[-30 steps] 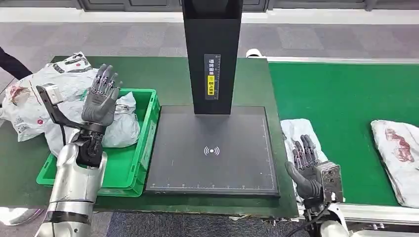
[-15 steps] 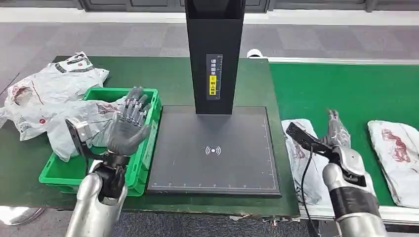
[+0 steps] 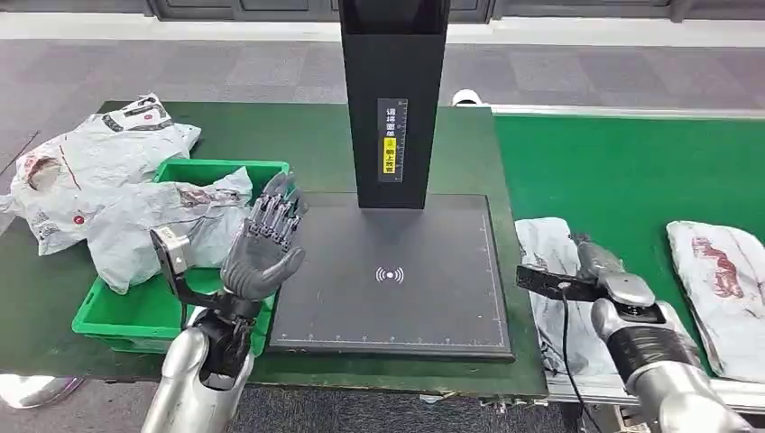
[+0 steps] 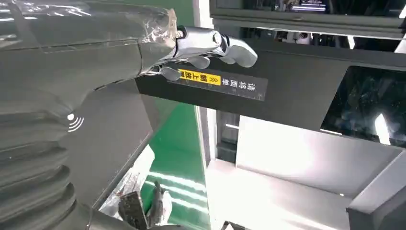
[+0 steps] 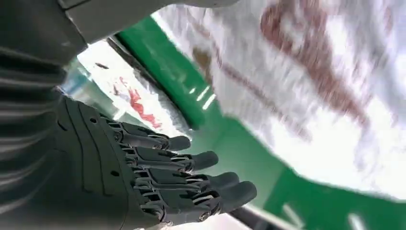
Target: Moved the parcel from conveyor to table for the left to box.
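Right hand (image 3: 597,262) foreshortened beside its wrist camera in the head view; seen in the right wrist view with fingers (image 5: 191,163) apart and holding nothing, above the grey parcel (image 3: 552,271) lying on the green conveyor (image 3: 622,171). Left hand (image 3: 262,248) raised, spread, empty, between green bin (image 3: 135,316) and black scanner plate (image 3: 388,298).

Crinkled glossy plastic on the parcel (image 3: 552,271); smooth green plastic bin (image 3: 144,311). Matt black scanner plate (image 3: 388,271), shiny green belt (image 3: 631,171). Brushed silver metal arms.
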Controlling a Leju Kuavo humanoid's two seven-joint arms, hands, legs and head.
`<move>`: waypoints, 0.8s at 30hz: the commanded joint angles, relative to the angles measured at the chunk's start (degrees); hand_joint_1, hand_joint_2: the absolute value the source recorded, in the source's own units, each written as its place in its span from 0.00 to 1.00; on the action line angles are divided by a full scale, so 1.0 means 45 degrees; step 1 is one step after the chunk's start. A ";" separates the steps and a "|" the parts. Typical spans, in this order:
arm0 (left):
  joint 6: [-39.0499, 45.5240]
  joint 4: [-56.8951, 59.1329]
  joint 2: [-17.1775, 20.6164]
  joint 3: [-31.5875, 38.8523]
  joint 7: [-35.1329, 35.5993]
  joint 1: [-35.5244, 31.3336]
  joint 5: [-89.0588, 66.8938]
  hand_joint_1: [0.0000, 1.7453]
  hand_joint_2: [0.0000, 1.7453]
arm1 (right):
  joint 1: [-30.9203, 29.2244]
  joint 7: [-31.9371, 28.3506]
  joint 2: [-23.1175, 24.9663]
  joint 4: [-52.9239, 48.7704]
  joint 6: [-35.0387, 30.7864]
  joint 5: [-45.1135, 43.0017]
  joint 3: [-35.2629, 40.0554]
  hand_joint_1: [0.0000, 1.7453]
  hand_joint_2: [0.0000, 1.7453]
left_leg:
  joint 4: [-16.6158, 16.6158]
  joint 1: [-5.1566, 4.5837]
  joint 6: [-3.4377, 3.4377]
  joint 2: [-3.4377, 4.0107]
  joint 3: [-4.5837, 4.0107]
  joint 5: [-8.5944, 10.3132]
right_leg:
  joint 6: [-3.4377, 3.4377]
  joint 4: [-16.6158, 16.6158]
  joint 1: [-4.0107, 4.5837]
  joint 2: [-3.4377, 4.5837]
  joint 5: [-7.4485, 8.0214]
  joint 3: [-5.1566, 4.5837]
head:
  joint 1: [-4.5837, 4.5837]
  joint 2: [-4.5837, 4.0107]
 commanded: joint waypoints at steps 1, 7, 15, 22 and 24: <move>-0.0029 0.0950 -0.0002 -0.0365 -0.0130 -0.0388 -0.0062 0.00 1.00 | 0.0376 -0.1030 0.0209 0.1705 0.0246 -0.0750 0.2157 0.00 1.00 | -0.0022 0.0013 -0.0004 -0.0019 0.0037 -0.0001 | -0.0009 -0.0034 0.0014 -0.0019 -0.0003 0.0049 | 0.0000 0.0000; -0.0151 0.0993 -0.0059 -0.0393 -0.0137 -0.0413 -0.0089 0.00 1.00 | 0.0851 -0.1948 0.0161 0.1585 0.1129 -0.1382 0.3587 0.00 1.00 | -0.0048 0.0018 -0.0011 0.0011 0.0068 -0.0009 | -0.0019 -0.0060 0.0019 0.0015 0.0000 0.0071 | 0.0005 0.0000; -0.0129 0.1354 -0.0096 -0.0423 -0.0092 -0.0749 -0.0083 0.00 1.00 | 0.0677 -0.2150 -0.0308 0.1518 0.1806 -0.1497 0.4516 0.00 1.00 | -0.0019 0.0020 -0.0053 0.0099 0.0087 -0.0043 | -0.0026 -0.0023 0.0032 0.0097 -0.0005 0.0037 | 0.0000 0.0000; 0.0023 0.1500 -0.0164 -0.0302 0.0170 -0.1004 0.0082 0.00 1.00 | 0.0384 -0.1741 -0.0345 0.1634 0.2188 -0.1341 0.5123 0.00 1.00 | -0.0025 0.0037 -0.0067 0.0101 0.0118 -0.0044 | -0.0057 -0.0021 0.0072 0.0098 -0.0020 0.0059 | 0.0000 0.0000; 0.0175 0.1574 -0.0202 -0.0228 0.0323 -0.1189 0.0132 0.00 1.00 | 0.0290 -0.1505 -0.0416 0.1625 0.2310 -0.1334 0.5388 0.00 1.00 | -0.0040 0.0045 -0.0067 0.0079 0.0119 -0.0031 | -0.0058 -0.0043 0.0081 0.0075 -0.0012 0.0074 | 0.0000 0.0000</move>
